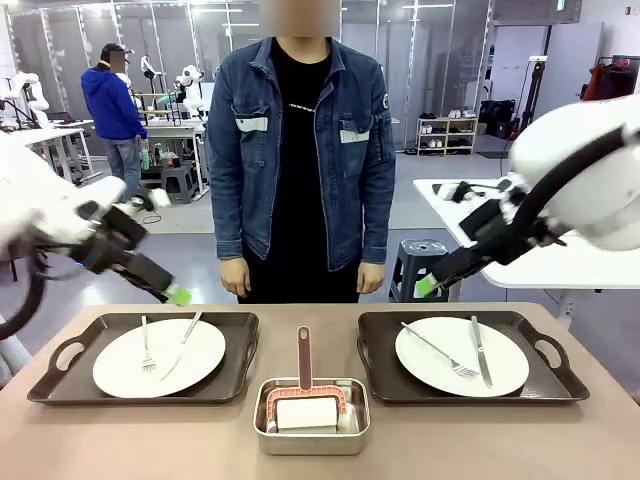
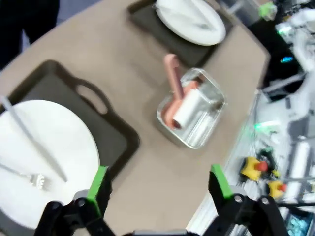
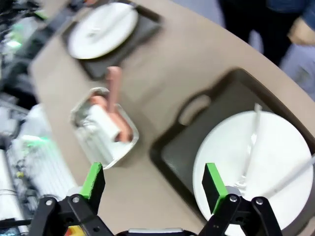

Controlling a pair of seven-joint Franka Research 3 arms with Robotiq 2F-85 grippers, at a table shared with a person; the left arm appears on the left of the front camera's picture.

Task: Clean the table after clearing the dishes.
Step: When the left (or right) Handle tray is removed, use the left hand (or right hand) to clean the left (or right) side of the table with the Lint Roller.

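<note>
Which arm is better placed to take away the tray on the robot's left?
Probably left: the left gripper, open, hovers near the left tray at its far edge; the right gripper hangs by the right tray.

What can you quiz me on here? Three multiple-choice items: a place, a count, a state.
1. Where is the pan? A) between the left tray and right tray; B) on the floor; C) on a chair.
2. How many plates? A) one; B) two; C) four.
3. The left gripper and right gripper are: A) shut on forks; B) shut on tray handles; C) open, empty.

A: the pan stands on the table, a tray on either side.
B: one plate per tray.
C: in the wrist views the jaws stand wide with nothing between them.
</note>
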